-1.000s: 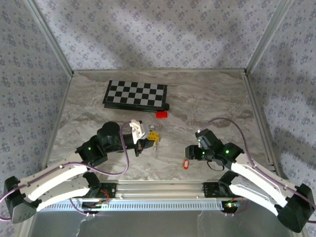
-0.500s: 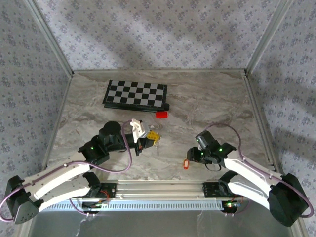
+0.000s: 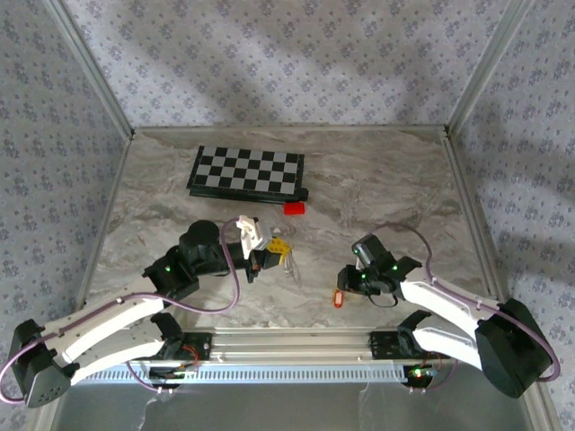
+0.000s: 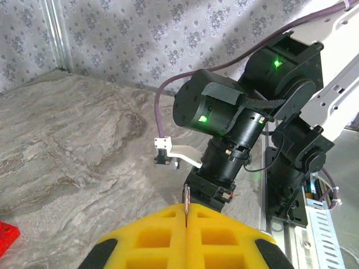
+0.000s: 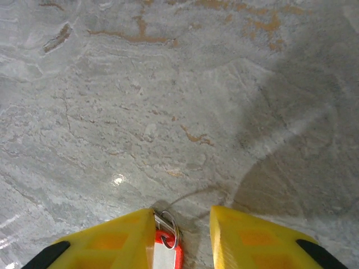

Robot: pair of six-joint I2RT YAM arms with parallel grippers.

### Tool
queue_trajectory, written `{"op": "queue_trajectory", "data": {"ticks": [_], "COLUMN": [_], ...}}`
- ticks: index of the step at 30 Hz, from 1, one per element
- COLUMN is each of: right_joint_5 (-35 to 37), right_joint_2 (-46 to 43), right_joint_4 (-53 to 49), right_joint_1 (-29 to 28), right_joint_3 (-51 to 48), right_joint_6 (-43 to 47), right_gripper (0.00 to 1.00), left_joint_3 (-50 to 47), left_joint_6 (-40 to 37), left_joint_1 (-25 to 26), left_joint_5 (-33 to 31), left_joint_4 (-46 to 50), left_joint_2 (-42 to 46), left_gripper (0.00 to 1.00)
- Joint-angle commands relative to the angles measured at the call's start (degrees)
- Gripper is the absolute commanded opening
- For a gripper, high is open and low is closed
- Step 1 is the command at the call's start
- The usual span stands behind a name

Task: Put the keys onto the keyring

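Observation:
The keys, a tiny red tag [image 5: 166,256] with a pale centre and a small metal ring on top, lie on the marble table [image 3: 377,180]. In the right wrist view the tag sits between the yellow fingers, against the left one [image 5: 120,238]. My right gripper [image 5: 182,216] is open around it, low over the table near the front [image 3: 345,285], with the tag [image 3: 339,297] just below it. My left gripper [image 3: 279,252] is shut on the keyring [image 3: 289,262], a thin silvery chain hanging from its tips. In the left wrist view a metal sliver [image 4: 186,200] sticks out of the closed pads.
A folded checkerboard [image 3: 247,171] lies at the back left, with a solid red block [image 3: 294,208] just in front of it. Metal frame posts and patterned walls enclose the table. A metal rail [image 3: 287,341] runs along the near edge.
My right gripper has come down onto the red tag, which now lies between its fingers. The left arm has barely moved, and the chain swung slightly.

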State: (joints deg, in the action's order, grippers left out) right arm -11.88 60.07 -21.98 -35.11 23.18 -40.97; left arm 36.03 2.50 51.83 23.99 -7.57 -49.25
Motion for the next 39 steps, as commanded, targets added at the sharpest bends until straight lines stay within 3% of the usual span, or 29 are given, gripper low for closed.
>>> {"op": "queue_trajectory", "data": {"ticks": [1, 28, 32, 39], "right_joint_5": [-1.5, -1.6, -1.4, 4.5], "right_joint_2": [-0.3, 2.6, 1.7, 4.6], "right_joint_4": [0.0, 0.9, 2.1, -6.4], "right_joint_1": [0.2, -2.5, -3.1, -6.0], "right_joint_3": [-1.0, 0.4, 1.0, 7.0], "right_joint_6": [0.0, 0.4, 0.7, 3.0], "right_gripper": [0.31, 0.10, 0.03, 0.00], "left_joint_3": [0.0, 0.1, 0.5, 1.1], "left_joint_6": [0.7, 0.8, 0.8, 0.4], "left_joint_1": [-0.5, -0.7, -0.7, -0.7], "left_joint_5": [1.4, 0.7, 0.2, -0.6], "left_joint_4": [-3.4, -2.3, -1.6, -0.4], "left_joint_2": [0.4, 0.3, 0.0, -0.4], "left_gripper": [0.00, 0.00, 0.00, 0.00]}}
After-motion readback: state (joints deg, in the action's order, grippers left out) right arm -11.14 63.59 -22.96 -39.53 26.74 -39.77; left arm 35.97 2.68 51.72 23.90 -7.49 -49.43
